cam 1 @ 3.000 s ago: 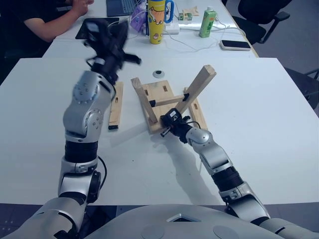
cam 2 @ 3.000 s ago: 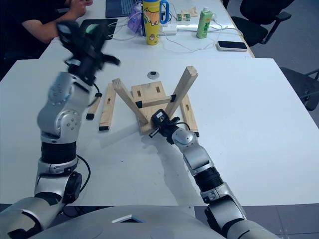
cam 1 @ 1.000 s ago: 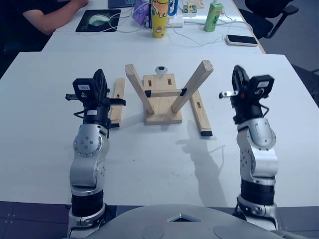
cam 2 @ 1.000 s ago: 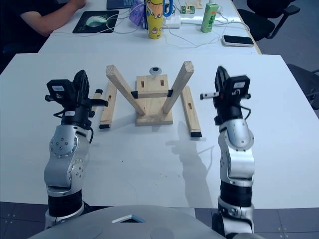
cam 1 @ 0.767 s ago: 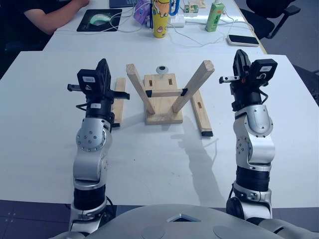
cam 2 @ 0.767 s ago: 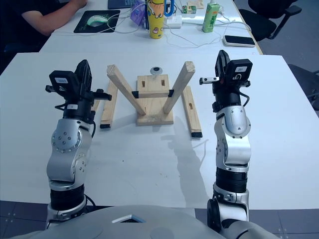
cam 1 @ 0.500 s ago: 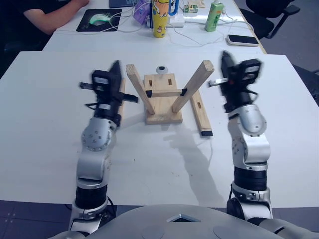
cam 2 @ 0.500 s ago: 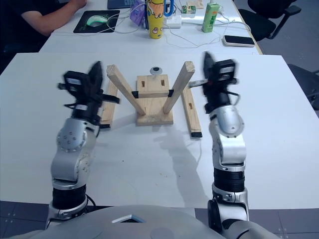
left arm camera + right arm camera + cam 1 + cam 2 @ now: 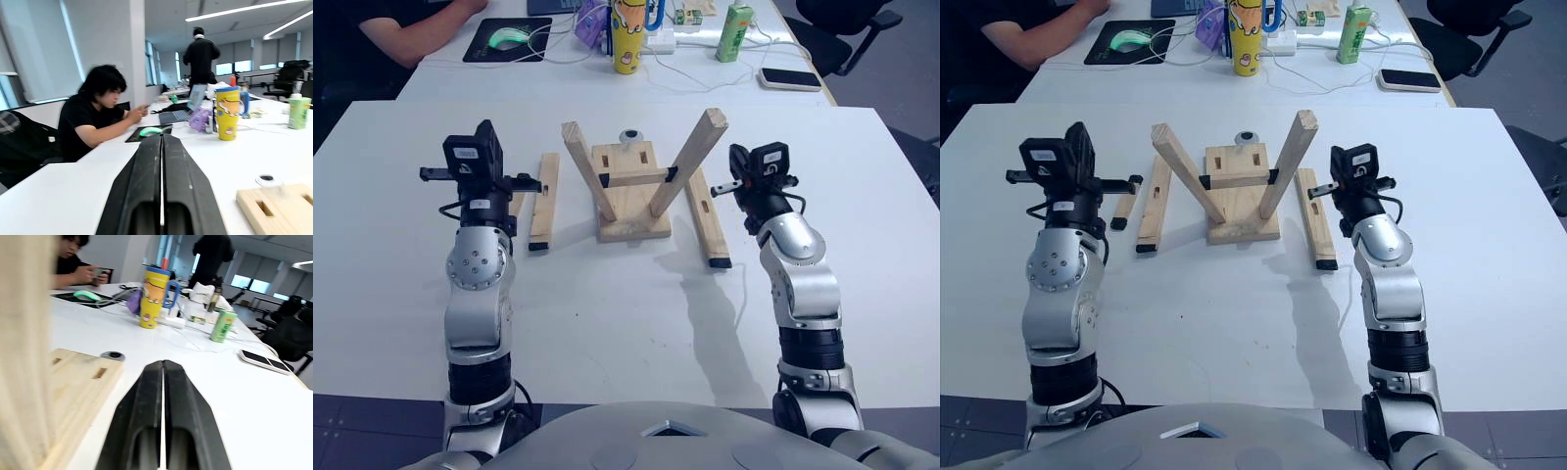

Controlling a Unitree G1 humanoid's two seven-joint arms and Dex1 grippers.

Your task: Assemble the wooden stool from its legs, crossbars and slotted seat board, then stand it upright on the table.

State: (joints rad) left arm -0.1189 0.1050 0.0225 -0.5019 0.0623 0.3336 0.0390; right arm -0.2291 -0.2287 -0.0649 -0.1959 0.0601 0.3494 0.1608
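Seat board (image 9: pixel 631 196) lies flat, slots up, legs (image 9: pixel 586 172) plugged in; loose pieces (image 9: pixel 542 201) wait beside seat board. My left pincer (image 9: pixel 161 141) and right pincer (image 9: pixel 163 366) are clenched empty, flanking seat board.

White table (image 9: pixel 607 323); seat board (image 9: pixel 633 208) at centre; leg (image 9: pixel 544 201) at 9 o'clock; second leg (image 9: pixel 708 223) at 3; disc (image 9: pixel 628 136) at 12.

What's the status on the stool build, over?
Left pincer and right pincer shut, empty. Pale wooden seat board flat, two legs and crossbar fitted, pointing up. Slotted wooden slat loose on its left, another on its right.
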